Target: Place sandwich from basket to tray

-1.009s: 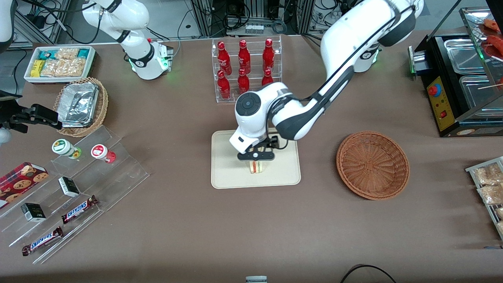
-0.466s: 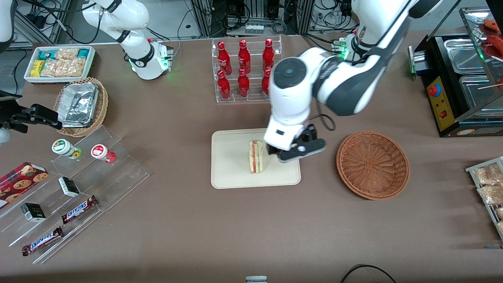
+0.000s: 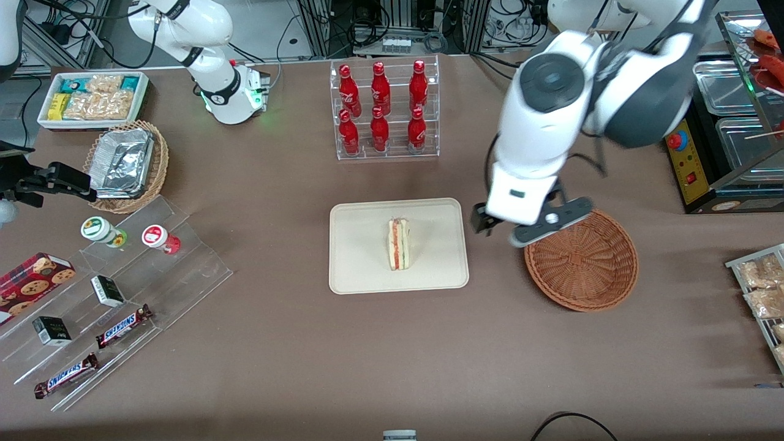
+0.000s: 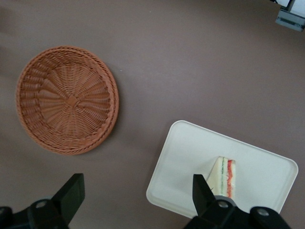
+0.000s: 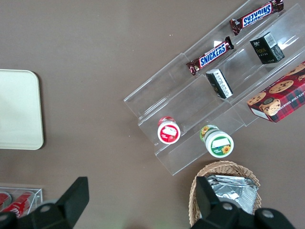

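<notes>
The sandwich [image 3: 399, 244] [image 4: 222, 175], a white wedge with a red and green stripe, stands on the cream tray [image 3: 361, 269] [image 4: 181, 157] near its middle. The round reddish-brown basket [image 3: 582, 257] [image 4: 66, 112] lies empty beside the tray, toward the working arm's end. My gripper [image 3: 531, 228] [image 4: 138, 195] hangs open and empty high above the table, over the strip between tray and basket, overlapping the basket's rim in the front view. Its two black fingers [image 4: 71, 193] are spread wide with nothing between them.
A clear rack of red bottles [image 3: 383, 110] stands farther from the front camera than the tray. A black machine with steel pans [image 3: 710, 122] sits at the working arm's end. Snack shelves [image 3: 110, 288], a foil-filled tan basket [image 3: 125, 162] and a white snack bin [image 3: 92, 98] lie toward the parked arm's end.
My gripper let go of the sandwich on the tray, then rose and swung away toward the basket. The sandwich stays standing on the tray.
</notes>
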